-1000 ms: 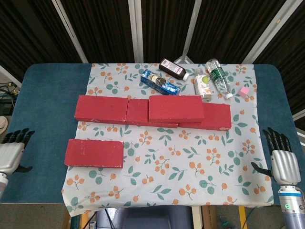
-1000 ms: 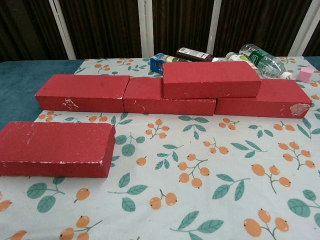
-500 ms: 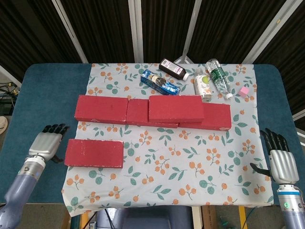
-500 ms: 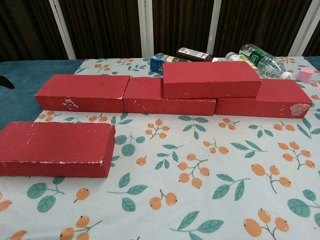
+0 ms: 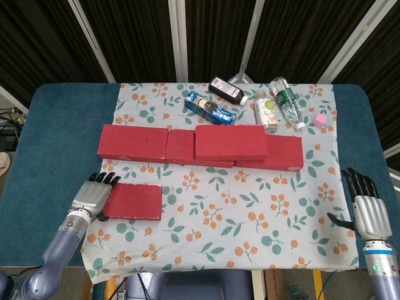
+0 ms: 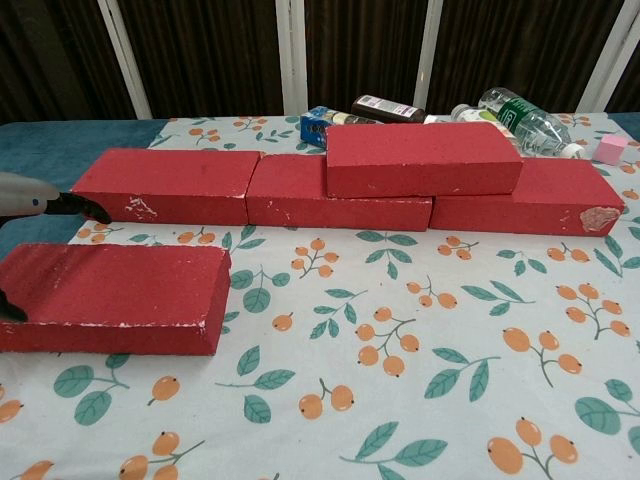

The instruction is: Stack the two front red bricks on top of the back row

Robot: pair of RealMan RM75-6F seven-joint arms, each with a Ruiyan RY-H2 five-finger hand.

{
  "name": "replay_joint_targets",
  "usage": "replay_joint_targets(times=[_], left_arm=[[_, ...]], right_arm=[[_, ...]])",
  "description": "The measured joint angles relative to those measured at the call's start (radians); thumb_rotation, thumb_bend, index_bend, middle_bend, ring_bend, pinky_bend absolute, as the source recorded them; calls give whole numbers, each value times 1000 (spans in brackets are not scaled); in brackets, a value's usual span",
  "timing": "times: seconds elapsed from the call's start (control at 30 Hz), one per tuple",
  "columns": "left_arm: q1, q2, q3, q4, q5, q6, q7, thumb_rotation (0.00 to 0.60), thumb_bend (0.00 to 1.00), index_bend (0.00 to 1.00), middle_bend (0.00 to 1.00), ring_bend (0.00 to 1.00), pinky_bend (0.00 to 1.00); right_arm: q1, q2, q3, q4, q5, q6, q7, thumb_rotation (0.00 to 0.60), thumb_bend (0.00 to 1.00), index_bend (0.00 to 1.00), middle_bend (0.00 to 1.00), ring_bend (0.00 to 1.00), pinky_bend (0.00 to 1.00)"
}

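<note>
One red brick (image 5: 134, 201) (image 6: 120, 283) lies at the front left of the floral cloth. The back row is three red bricks: left (image 5: 132, 143) (image 6: 165, 180), middle (image 5: 180, 147) (image 6: 290, 195) and right (image 5: 284, 153) (image 6: 540, 195). Another red brick (image 5: 231, 142) (image 6: 420, 158) lies stacked across the middle and right ones. My left hand (image 5: 94, 195) (image 6: 30, 198) covers the front brick's left end, fingers spread over its back edge and the thumb by its front face. The brick lies flat on the cloth. My right hand (image 5: 365, 209) hovers open near the table's front right edge, holding nothing.
Behind the back row lie a blue box (image 5: 208, 107), a dark bottle (image 5: 226, 90), a white bottle (image 5: 265, 111), a clear green-labelled bottle (image 5: 286, 102) and a small pink cube (image 5: 320, 119). The blue table (image 5: 53, 131) shows on both sides of the cloth.
My left hand has moved in from the table's left edge to the front brick's left end. The bricks and my right hand have stayed put.
</note>
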Motion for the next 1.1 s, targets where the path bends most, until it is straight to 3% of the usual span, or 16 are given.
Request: replay_joint_targets(times=[0.33, 0.93, 1.1], left_arm=[[-28, -102, 42, 46, 12, 64, 20, 600, 0, 0, 0, 0, 10], [-70, -173, 62, 95, -4, 87, 46, 600, 0, 0, 3, 0, 14], [-84, -182, 56, 97, -9, 86, 52, 600, 0, 2, 101, 0, 35]], right_arm=[[-14, -6, 26, 8, -13, -15, 14, 600, 196, 37, 13, 35, 0], [-35, 2, 56, 0, -14, -33, 14, 600, 196, 37, 13, 35, 0], [-39, 2, 61, 0, -13, -35, 12, 600, 196, 37, 13, 35, 0]])
